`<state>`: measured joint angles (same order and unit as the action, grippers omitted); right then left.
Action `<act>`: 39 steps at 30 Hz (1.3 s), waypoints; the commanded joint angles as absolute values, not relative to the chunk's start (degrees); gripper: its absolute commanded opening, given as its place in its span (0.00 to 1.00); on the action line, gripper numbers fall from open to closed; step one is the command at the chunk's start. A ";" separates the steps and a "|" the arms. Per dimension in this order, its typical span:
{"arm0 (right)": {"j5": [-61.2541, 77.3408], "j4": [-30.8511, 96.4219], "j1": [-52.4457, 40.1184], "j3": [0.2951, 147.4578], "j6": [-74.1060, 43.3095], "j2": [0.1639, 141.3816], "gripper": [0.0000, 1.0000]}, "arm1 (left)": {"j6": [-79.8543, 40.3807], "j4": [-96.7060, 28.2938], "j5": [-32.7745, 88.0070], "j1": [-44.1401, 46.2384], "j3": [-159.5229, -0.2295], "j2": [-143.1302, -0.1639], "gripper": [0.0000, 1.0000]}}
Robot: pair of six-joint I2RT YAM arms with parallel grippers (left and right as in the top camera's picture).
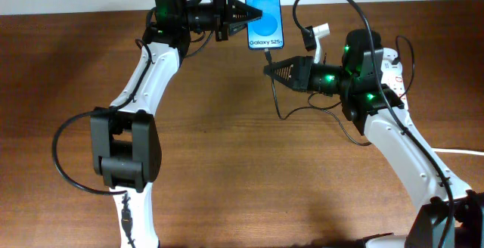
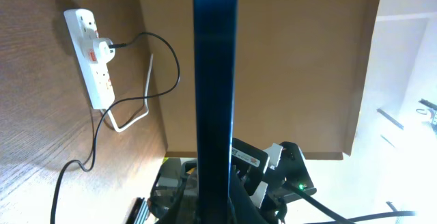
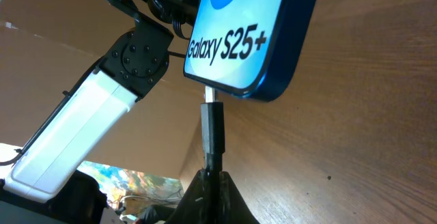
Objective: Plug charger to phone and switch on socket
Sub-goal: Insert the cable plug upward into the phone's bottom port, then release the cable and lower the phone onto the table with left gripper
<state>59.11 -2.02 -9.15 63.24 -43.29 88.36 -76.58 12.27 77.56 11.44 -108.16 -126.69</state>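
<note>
The phone [image 1: 266,10] is held in the air above the far middle of the table, blue screen up, with its text end towards me. My left gripper [image 1: 248,15] is shut on its left edge; in the left wrist view the phone [image 2: 215,80] is a dark vertical bar between the jaws [image 2: 215,203]. My right gripper [image 1: 271,70] is shut on the charger plug [image 3: 212,125]. The plug's silver tip meets the phone's bottom edge [image 3: 252,33]. The thin black cable [image 1: 278,104] trails away. The white socket [image 2: 89,53] is mostly hidden under my right arm in the overhead view [image 1: 392,70].
A white adapter [image 2: 101,48] sits in the socket with the black cable leaving it. The thick white cord [image 2: 133,115] loops beside the strip and runs off to the right [image 1: 461,151]. The table's far edge runs just behind the phone.
</note>
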 commanded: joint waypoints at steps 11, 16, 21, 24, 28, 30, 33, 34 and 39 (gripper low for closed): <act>57.54 -5.02 -9.37 63.00 -44.73 88.51 0.04 | -74.72 12.84 78.89 14.37 -109.01 -125.54 0.00; 56.73 -5.48 -8.95 63.00 -45.12 88.51 0.04 | -74.72 12.84 79.83 14.59 -109.01 -125.54 0.00; 56.21 -6.76 -7.75 63.00 -45.34 88.51 0.04 | -74.13 12.84 81.38 14.59 -109.01 -125.54 0.00; 54.87 -6.70 -7.73 63.00 -45.30 88.58 0.04 | -74.13 12.84 83.55 14.61 -109.01 -125.54 0.00; 54.35 -6.92 -7.73 63.00 -45.30 88.58 0.04 | -74.13 12.84 85.56 14.59 -109.01 -125.54 0.00; 54.39 -6.90 -7.73 63.00 -45.32 88.58 0.04 | -74.13 12.84 85.84 14.59 -109.01 -125.54 0.00; 55.09 -6.87 -7.75 63.00 -45.32 88.58 0.04 | -74.13 12.82 85.78 14.59 -109.01 -125.54 0.00; 55.37 -6.87 -7.75 63.00 -45.32 88.58 0.04 | -74.13 12.82 85.78 14.59 -109.01 -125.54 0.00; 55.79 -8.73 -6.66 63.00 -45.43 88.58 0.04 | -74.15 12.80 86.52 14.59 -109.01 -125.54 0.00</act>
